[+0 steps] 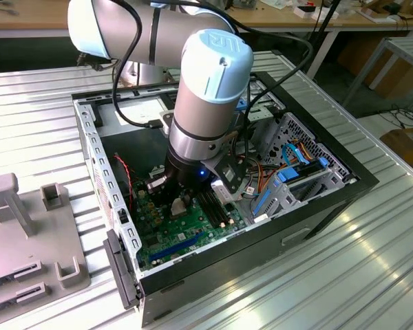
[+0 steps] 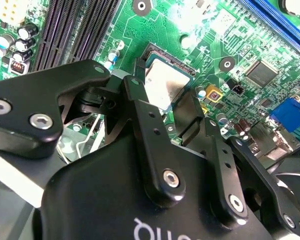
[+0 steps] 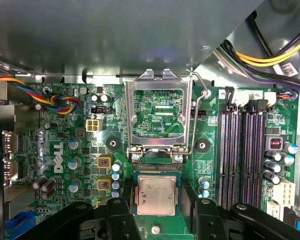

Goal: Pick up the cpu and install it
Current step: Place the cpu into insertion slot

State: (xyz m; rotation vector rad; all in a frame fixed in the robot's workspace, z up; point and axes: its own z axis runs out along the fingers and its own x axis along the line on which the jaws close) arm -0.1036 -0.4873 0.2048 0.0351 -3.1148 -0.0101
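Closest, at eight o'clock in the exterior view, a grey fixture plate (image 1: 27, 240) lies on the ribbed metal table (image 1: 344, 275). Past it sits the open computer case (image 1: 227, 265), its motherboard (image 1: 186, 237) face up. The gripper (image 3: 158, 200) is down inside, fingers (image 3: 189, 197) narrow and clamped on opposite edges of the cpu (image 3: 157, 192). The cpu is at the socket, just beside the hinge of the open load plate (image 3: 157, 82); I can't tell whether it is seated. Memory slots (image 3: 240, 150) run alongside. A drive cage (image 1: 296, 172) stands at three o'clock of the gripper. The arm (image 1: 206, 89) rises above, with wooden benches (image 1: 27, 14) far behind.
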